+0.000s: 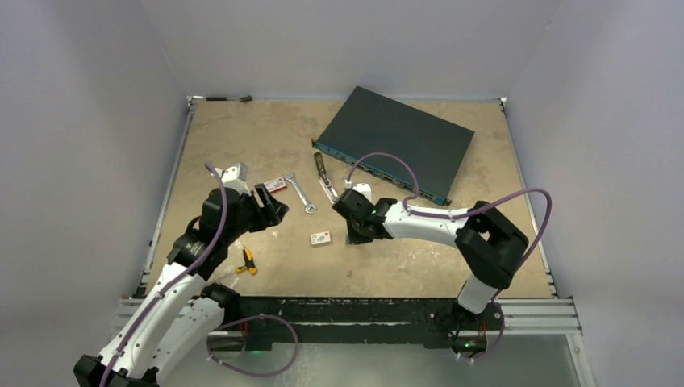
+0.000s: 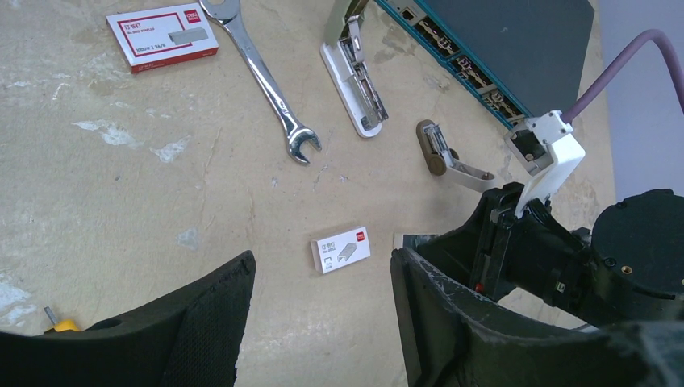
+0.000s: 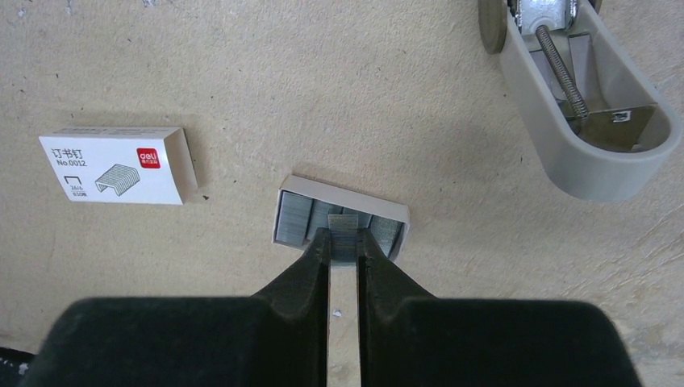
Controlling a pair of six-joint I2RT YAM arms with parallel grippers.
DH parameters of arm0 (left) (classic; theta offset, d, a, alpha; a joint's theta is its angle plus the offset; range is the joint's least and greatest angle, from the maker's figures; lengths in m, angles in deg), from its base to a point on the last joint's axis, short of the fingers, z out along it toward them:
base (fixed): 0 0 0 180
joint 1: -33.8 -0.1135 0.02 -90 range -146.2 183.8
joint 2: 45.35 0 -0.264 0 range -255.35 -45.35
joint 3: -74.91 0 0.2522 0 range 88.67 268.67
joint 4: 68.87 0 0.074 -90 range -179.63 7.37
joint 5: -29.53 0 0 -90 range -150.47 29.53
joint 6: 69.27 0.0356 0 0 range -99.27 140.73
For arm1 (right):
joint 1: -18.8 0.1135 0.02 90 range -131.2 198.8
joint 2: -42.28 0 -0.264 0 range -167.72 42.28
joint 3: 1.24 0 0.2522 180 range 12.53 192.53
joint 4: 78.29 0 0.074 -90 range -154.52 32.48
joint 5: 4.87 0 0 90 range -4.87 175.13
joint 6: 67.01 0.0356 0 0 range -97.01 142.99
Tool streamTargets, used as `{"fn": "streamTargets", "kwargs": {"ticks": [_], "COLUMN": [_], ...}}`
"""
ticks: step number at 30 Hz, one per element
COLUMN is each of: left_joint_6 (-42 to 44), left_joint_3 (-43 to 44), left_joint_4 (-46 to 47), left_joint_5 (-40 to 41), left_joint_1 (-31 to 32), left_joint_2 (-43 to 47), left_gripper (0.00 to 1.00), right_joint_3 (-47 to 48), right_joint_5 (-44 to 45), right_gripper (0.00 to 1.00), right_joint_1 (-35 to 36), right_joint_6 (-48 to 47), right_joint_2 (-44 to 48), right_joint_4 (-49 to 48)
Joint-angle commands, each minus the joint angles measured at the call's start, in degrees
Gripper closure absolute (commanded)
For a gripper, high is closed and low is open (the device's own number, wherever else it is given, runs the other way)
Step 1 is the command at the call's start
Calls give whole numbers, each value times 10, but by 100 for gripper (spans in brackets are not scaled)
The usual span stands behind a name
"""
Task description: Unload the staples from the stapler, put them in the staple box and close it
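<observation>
Open lane between wrench (image 1: 300, 193) and white box (image 1: 321, 238); stapler (image 1: 327, 185) sits squeezed beside the switch (image 1: 395, 141), right gripper (image 1: 355, 235) on the staples (image 3: 344, 234) blocks its near side.

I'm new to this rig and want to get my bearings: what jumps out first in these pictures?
The right gripper pinches a staple strip at an open tray of staples mid-table, beside a white staple box. Just beyond lies the stapler, swung open, next to a silver wrench, with a dark network switch at the far right. The left gripper hangs open nearby.
</observation>
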Motion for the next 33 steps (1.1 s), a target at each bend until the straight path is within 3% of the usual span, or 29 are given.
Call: {"fn": "streamTargets", "kwargs": {"ticks": [1, 25, 33], "left_joint_6": [8, 8, 8], "left_joint_3": [1, -1, -1], "left_joint_4": [15, 17, 17], "left_joint_5": [-8, -11, -12], "left_joint_1": [-3, -2, -3], "left_joint_2": [7, 8, 8], "left_gripper": [39, 39, 39], "right_joint_3": [19, 34, 41], "right_joint_5": [-1, 1, -2], "right_gripper": [89, 86, 79], "right_joint_1": [-3, -5, -5], "right_joint_6": [11, 15, 17], "right_joint_2": [-3, -17, -11], "right_joint_4": [7, 3, 5]}}
